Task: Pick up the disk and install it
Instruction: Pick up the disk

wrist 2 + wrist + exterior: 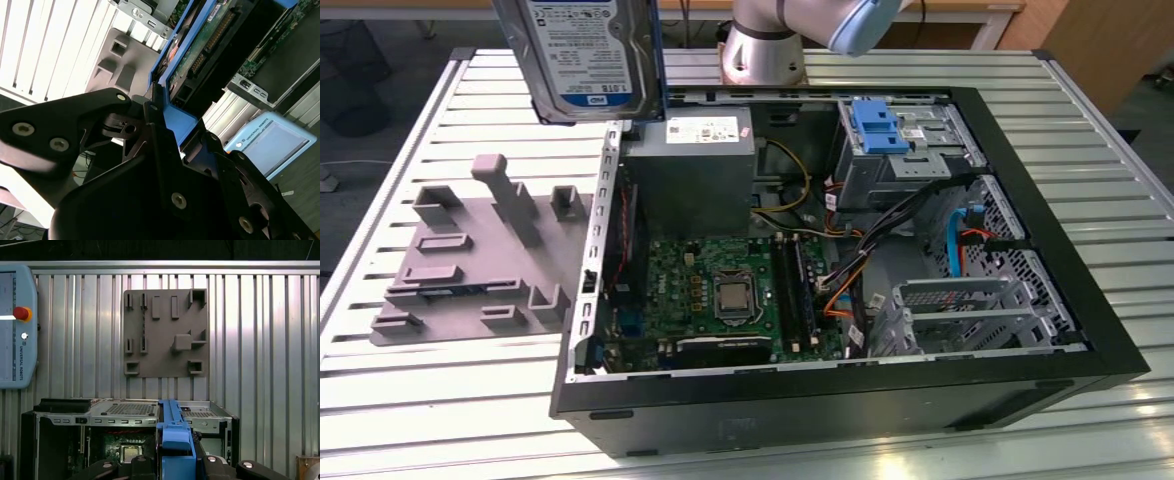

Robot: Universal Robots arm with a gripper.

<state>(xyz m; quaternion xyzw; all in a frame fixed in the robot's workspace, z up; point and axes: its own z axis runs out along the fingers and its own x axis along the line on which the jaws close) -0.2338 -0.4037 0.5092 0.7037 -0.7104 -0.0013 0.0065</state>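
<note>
The flat silver-grey disk (pixel 587 60), clipped in its bright blue plastic carrier frame (pixel 175 435), hangs upright above the slatted metal table (pixel 440 400), clear of the grey moulded fixture block (pixel 480 250) and the open black computer case (pixel 854 410); the black gripper (pixel 177 122) is clamped on the frame

Light: bright, even. Glare bleaches the slatted desk (pixel 45 45) in the second wrist view; computer case (pixel 854 400) interior dim.
</note>
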